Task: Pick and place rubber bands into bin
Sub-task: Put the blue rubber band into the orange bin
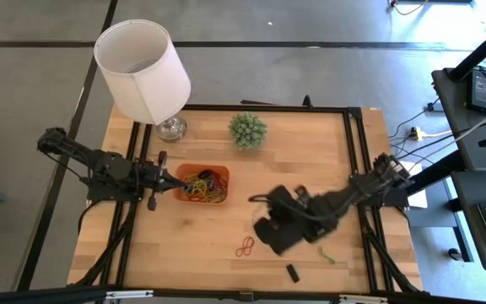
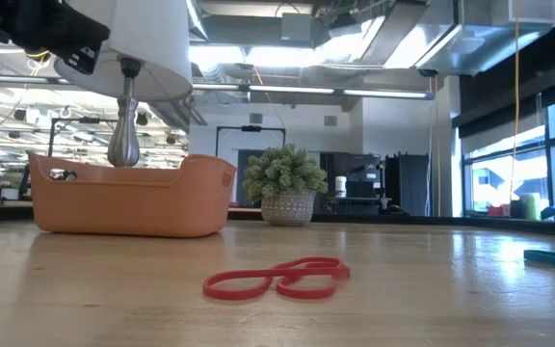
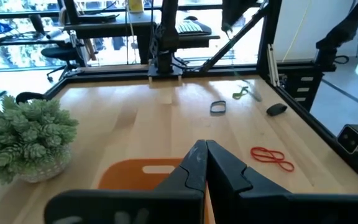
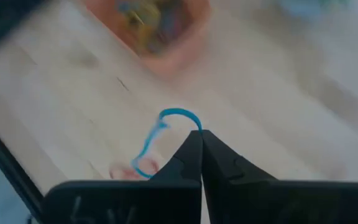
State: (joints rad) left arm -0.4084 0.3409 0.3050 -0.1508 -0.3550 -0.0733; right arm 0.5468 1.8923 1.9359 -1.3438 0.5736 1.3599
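The orange bin [image 1: 202,184] sits left of the table's middle with several coloured rubber bands [image 1: 205,186] inside. My left gripper [image 1: 174,179] hovers shut over the bin's left rim [image 3: 142,171] and touches nothing. My right gripper [image 1: 264,226] is raised over the table's middle, right of the bin, and is shut on a blue rubber band [image 4: 160,137]. The bin [image 4: 151,25] lies ahead of it. A red rubber band [image 1: 245,247] lies flat on the wood near the front, also in the low view [image 2: 277,278]. My right gripper pinches the blue band's upper end [image 4: 194,122] between the tips of its two shut fingers. The fingers slant down from the table's right side, toward the bin. The rest of the loop [image 4: 146,155] hangs slack below the tips, seemingly clear of the wood.
A white lampshade [image 1: 144,69] and a small potted plant [image 1: 247,131] stand at the far side. A green band [image 1: 326,253] and a black piece [image 1: 293,272] lie near the front right. A grey-blue loop [image 3: 218,107] shows beyond the red band [image 3: 271,157].
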